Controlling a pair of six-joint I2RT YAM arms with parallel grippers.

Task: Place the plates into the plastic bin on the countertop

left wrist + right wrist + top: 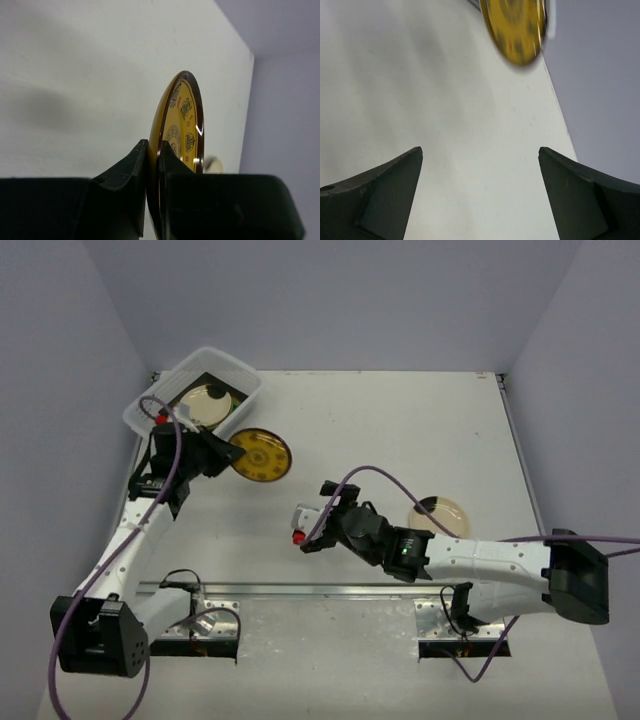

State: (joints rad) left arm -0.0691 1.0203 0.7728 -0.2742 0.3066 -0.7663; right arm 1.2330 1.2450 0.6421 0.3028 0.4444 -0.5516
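Note:
The plastic bin (238, 370) stands at the far left of the countertop (400, 430). In it lies a dark-rimmed square plate (228, 402) with a cream round plate (203, 405) on top. My left gripper (224, 453) is shut on the rim of a mustard-patterned round plate (262, 456) just right of the bin. In the left wrist view the gripper (154, 156) holds that plate (184, 117) edge-on. My right gripper (320, 516) is open and empty over the middle of the countertop; it also shows in the right wrist view (480, 152). A cream plate (440, 512) lies to the right, partly behind the right arm.
A metal rail (330, 590) runs along the front edge. The mustard plate shows blurred at the top of the right wrist view (517, 30). The cream plate shows far off in the left wrist view (214, 164). Grey walls close in the left, right and back.

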